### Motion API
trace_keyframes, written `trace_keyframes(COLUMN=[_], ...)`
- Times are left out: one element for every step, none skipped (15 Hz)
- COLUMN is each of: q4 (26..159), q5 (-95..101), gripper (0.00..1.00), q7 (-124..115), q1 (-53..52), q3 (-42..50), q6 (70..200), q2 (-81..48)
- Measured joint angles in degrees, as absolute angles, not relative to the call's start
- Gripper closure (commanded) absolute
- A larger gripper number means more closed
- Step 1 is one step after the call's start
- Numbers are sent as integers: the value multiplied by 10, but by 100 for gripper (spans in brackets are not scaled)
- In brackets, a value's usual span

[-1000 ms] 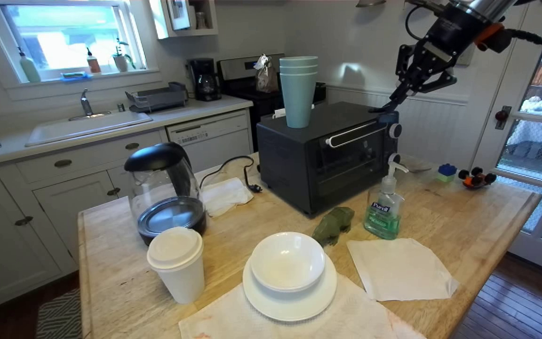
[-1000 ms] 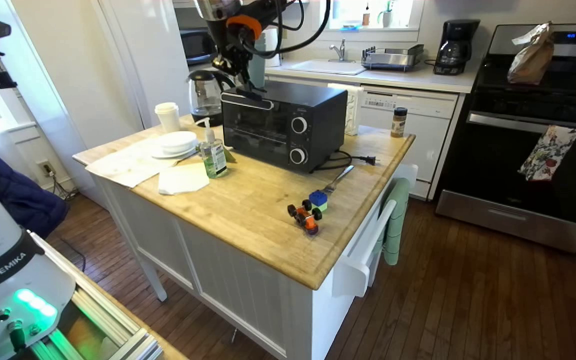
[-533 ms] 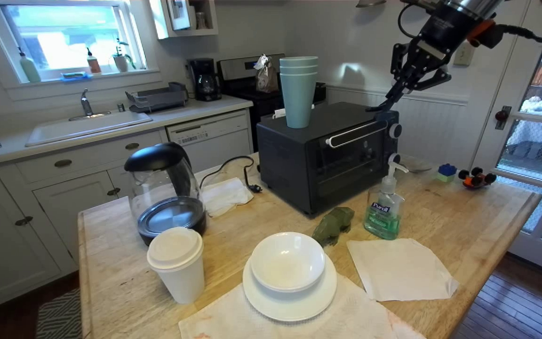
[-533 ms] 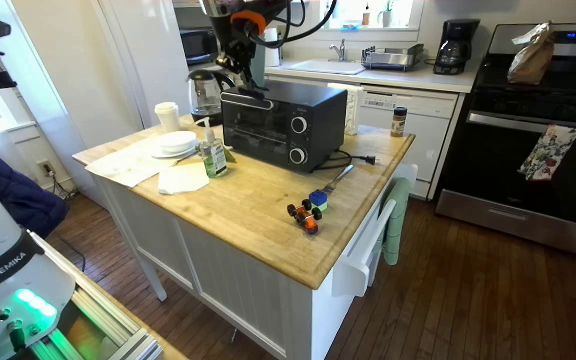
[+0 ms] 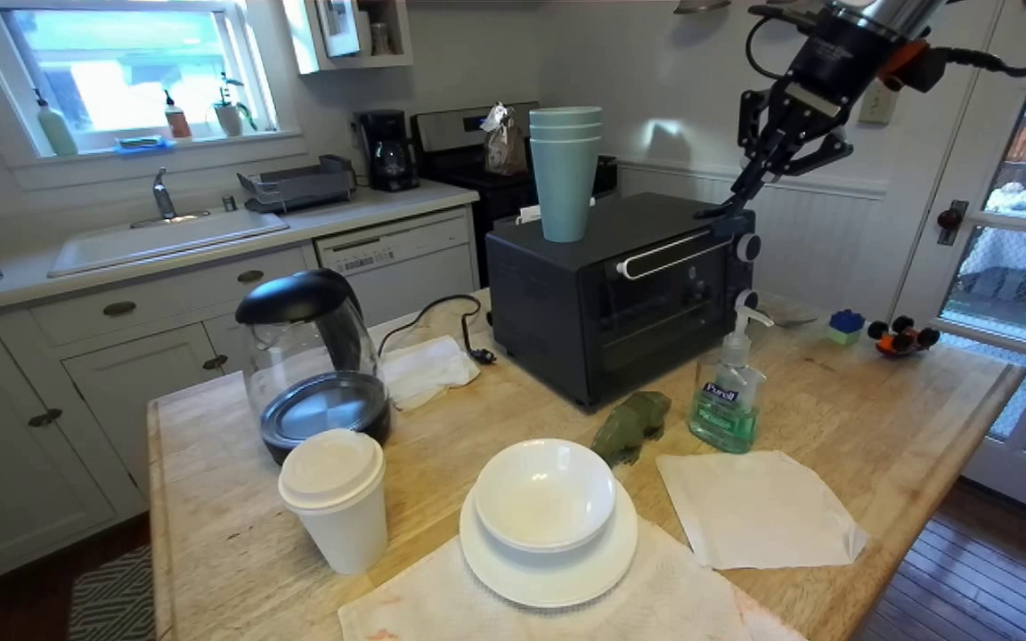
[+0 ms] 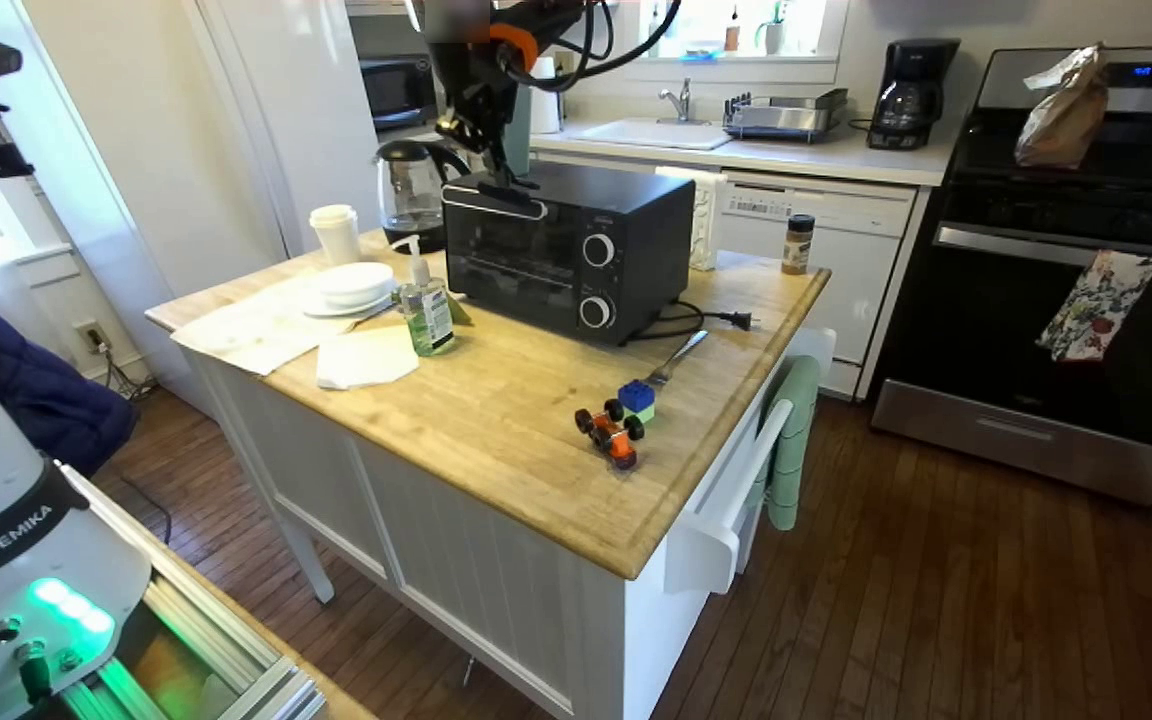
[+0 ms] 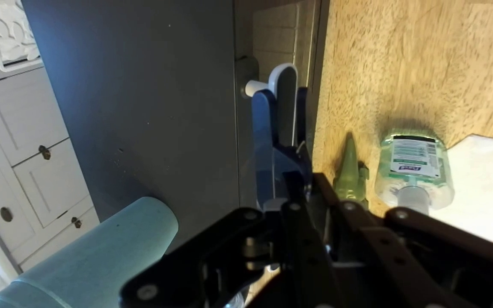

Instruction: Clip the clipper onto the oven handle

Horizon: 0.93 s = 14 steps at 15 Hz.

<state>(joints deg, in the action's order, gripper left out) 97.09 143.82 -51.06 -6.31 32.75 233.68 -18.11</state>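
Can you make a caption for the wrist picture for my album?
Held by the gripper, the dark clipper straddles the oven handle.

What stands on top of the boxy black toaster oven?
A stack of tapered, pale teal plastic-looking cups stands there, three rims showing. The oven top is covered beneath the stack, and the cups' insides are hidden.

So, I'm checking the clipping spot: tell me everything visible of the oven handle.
The oven handle is a straight bar, pale-edged around a darker face, perhaps metal, with a rounded end on a short white post. It runs level across the upper front of the black toaster oven. In the wrist view, prongs of the dark blue clip show on either side; whether they touch it isn't clear.
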Motion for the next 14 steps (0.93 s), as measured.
trace_keyframes(q4=[970, 970, 970, 970, 970, 970, 970, 970, 970, 969, 968, 967, 965, 964], q5=[1438, 1438, 1438, 1438, 1438, 1438, 1438, 1438, 1438, 1438, 1438, 1438, 1438, 1438], gripper=[97, 97, 97, 97, 97, 97, 97, 97, 97, 97, 97, 97, 97, 97], q7=[-511, -511, -511, -511, -511, -511, -510, -510, -509, -509, -508, -507, -507, -505], q1=[-64, -66, -66, -68, -69, -70, -71, -71, -71, -71, -72, -72, -72, -72], q3=[329, 330, 331, 332, 333, 333, 333, 333, 333, 333, 333, 333, 333, 333], q6=[2337, 2337, 2337, 2337, 2337, 2337, 2337, 2337, 2337, 2337, 2337, 2337, 2337, 2337], q2=[-183, -185, -187, -189, -190, -192, -193, -194, -195, -196, -197, -198, -200, -202])
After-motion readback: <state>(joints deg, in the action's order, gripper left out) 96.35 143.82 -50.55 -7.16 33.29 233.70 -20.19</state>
